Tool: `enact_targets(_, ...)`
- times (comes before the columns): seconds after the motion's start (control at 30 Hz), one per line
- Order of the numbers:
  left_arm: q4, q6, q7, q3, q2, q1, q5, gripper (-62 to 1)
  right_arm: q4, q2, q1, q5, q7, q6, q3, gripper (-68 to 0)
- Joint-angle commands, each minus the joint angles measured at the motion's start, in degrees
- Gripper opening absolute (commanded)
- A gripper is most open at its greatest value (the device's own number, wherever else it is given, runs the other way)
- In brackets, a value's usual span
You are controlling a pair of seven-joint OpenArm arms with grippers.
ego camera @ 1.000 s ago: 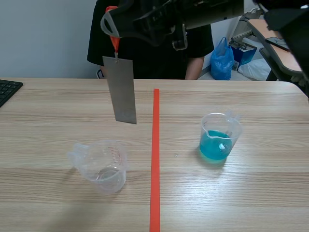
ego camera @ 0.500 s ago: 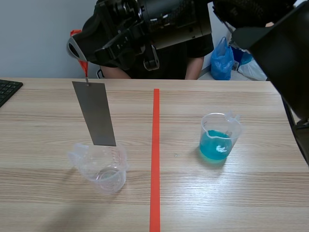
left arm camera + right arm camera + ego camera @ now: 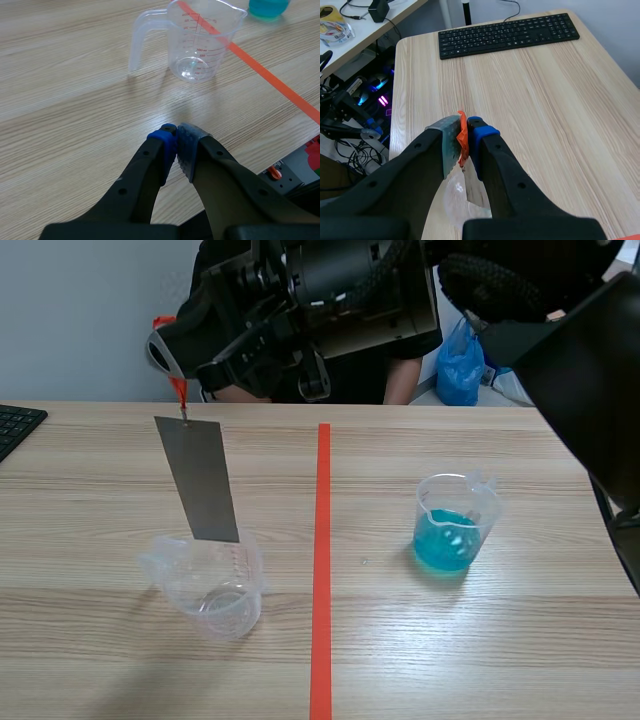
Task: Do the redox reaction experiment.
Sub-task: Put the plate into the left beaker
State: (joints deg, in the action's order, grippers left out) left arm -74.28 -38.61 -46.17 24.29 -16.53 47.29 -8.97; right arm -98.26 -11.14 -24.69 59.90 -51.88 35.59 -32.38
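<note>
A grey metal strip (image 3: 200, 480) hangs from an orange-red tag (image 3: 177, 388), and my right gripper (image 3: 163, 348) is shut on that tag high above the table's left half. The strip's lower end sits just over the rim of an empty clear measuring cup (image 3: 212, 584). In the right wrist view the tag (image 3: 462, 137) is pinched between the fingers, with the strip (image 3: 472, 189) and cup (image 3: 460, 202) below. A second clear cup holding blue liquid (image 3: 448, 536) stands right of the tape line. My left gripper (image 3: 176, 145) is shut on nothing, low over the table near the empty cup (image 3: 196, 40).
A person in a black top (image 3: 400, 345) sits across the table. A black keyboard (image 3: 15, 426) lies at the far left edge, also seen in the right wrist view as the keyboard (image 3: 507, 34). A blue plastic bag (image 3: 460, 365) lies behind the table.
My right gripper has carried the hanging strip from near the tape line leftward and down, until its lower end hangs over the empty cup. In the last half second it barely shifted.
</note>
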Motion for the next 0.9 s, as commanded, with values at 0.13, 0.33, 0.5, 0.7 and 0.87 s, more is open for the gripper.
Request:
enact_targets(0.13,-1.0,0.1,-1.2,0.0,-0.5,0.2,0.6,-58.2,-0.3,-0.2,-0.7,-1.9,3.5,0.0,-1.2,-66.0)
enact_targets(0.33,-1.0,0.1,-1.2,0.0,-0.5,0.2,0.6,-58.2,-0.3,0.0,-0.7,-2.1,3.8,0.0,-1.5,-66.0)
enact_targets(0.5,-1.0,0.1,-1.2,0.0,-0.5,0.2,0.6,-58.2,0.0,0.0,-0.7,-3.4,4.9,0.0,-2.1,-66.0)
enact_targets(0.7,-1.0,0.1,-1.2,0.0,-0.5,0.2,0.6,-58.2,1.4,0.0,-0.7,-3.5,5.9,0.0,-3.7,-66.0)
enact_targets(0.87,-1.0,0.1,-1.2,0.0,-0.5,0.2,0.6,-58.2,1.8,0.1,0.6,-5.4,6.7,1.2,-4.2,-66.0)
